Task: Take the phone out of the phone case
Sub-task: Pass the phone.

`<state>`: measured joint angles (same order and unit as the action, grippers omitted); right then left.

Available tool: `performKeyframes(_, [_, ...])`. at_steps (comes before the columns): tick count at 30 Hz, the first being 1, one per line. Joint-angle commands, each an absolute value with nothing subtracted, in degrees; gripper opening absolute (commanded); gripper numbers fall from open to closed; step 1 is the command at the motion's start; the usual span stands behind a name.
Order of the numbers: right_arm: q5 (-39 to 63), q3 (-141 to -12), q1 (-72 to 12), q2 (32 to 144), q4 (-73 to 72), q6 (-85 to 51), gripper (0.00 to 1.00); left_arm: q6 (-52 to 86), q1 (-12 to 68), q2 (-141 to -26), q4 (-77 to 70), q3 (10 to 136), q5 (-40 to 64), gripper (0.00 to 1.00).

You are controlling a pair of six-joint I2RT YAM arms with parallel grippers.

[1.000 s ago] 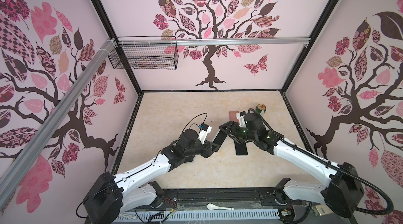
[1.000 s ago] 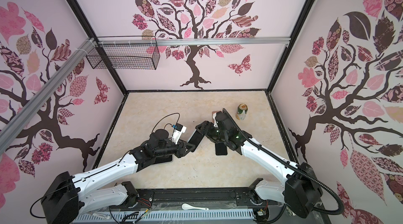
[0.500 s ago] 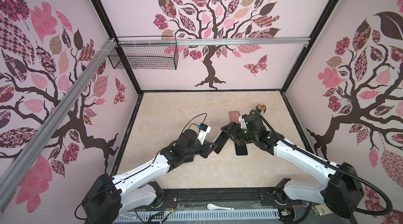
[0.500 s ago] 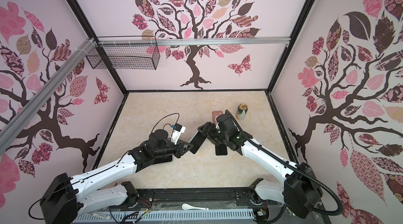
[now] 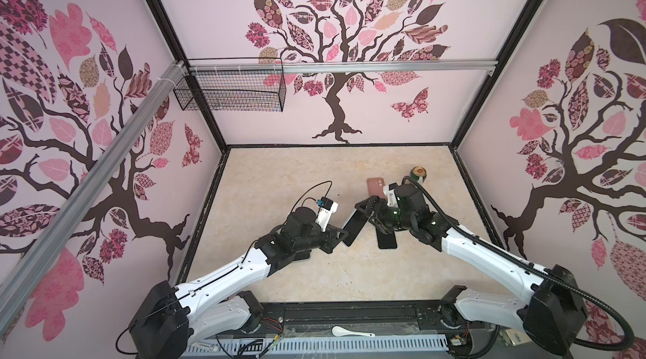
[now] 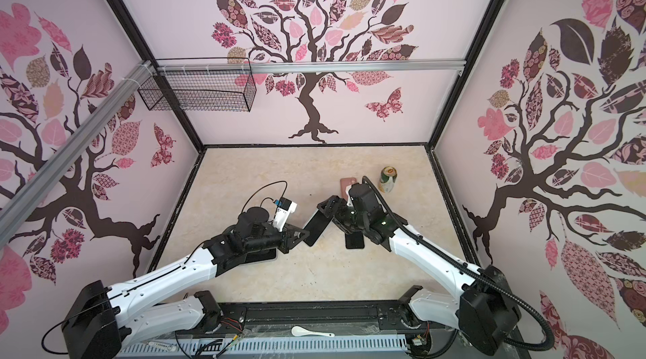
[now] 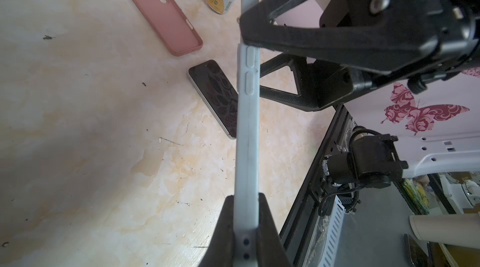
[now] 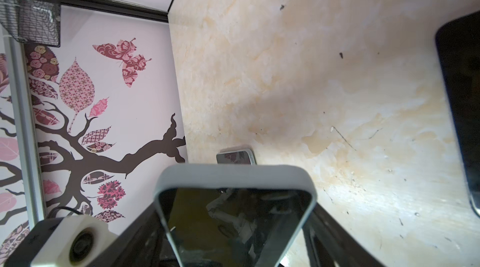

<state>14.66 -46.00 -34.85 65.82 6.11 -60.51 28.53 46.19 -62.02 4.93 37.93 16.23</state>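
A phone in a pale grey-blue phone case [image 5: 354, 227] [image 6: 316, 227] hangs tilted above the table between the two arms. My left gripper [image 7: 246, 196] [image 5: 344, 235] is shut on one end of it, its fingers pressing the front and back faces. My right gripper [image 8: 233, 208] [image 5: 367, 212] straddles the other end across its width. In the right wrist view a sliver of floor shows between one finger and the case edge [image 8: 233, 174], so those jaws stand open around it. The dark screen [image 8: 233, 221] faces the right wrist camera.
An empty pink case [image 5: 375, 186] [image 7: 163, 16] and a bare dark phone [image 5: 386, 240] [image 7: 214, 96] lie on the table under the right arm. A drink can [image 5: 418, 173] stands behind them. Another phone [image 8: 235, 157] lies under the left arm. A wire basket [image 5: 230, 90] hangs on the back wall.
My left gripper has shut on its end of the cased phone. The right gripper's jaws have spread a little wider. Both arms have hardly shifted.
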Motion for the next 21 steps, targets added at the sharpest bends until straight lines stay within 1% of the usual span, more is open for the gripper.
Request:
performKeyframes(1, [6.41,-47.88,-34.43,59.82,4.56,-49.38,0.89,29.37,45.47,-59.4,7.89,41.76,10.67,0.0])
performKeyframes(5, [1.03,-48.34,-34.45,56.67,5.48,-37.29,0.92,28.57,43.58,-58.73,12.11,44.8,8.19,0.0])
performKeyframes(7, [0.31,-49.9,-34.45,56.21,7.55,-30.95,0.92,27.66,41.34,-58.62,12.59,45.68,11.39,0.0])
performKeyframes(9, [1.02,-51.16,-34.45,56.18,9.41,-25.33,0.91,27.11,38.47,-58.86,12.34,46.32,18.31,0.0])
performKeyframes(10, [1.2,-51.24,-34.45,56.04,9.77,-23.62,0.91,27.0,37.59,-58.74,13.78,46.74,19.06,0.0])
performKeyframes(13, [3.0,-50.53,-34.45,54.97,9.91,-18.05,0.89,26.14,37.38,-56.77,13.41,46.3,16.76,0.0])
performKeyframes(16, [3.35,-49.03,-34.43,53.52,9.06,-13.66,0.86,23.44,37.21,-55.67,20.19,49.19,15.99,0.0])
performKeyframes(19, [7.79,-48.81,-34.43,52.84,10.18,-6.9,0.96,20.12,36.57,-56.81,29.73,54.11,18.62,0.0])
performKeyframes(21, [8.67,-49.28,-34.44,52.74,12.38,-4.04,0.97,15.92,36.57,-57.22,32.62,55.96,23.58,0.0])
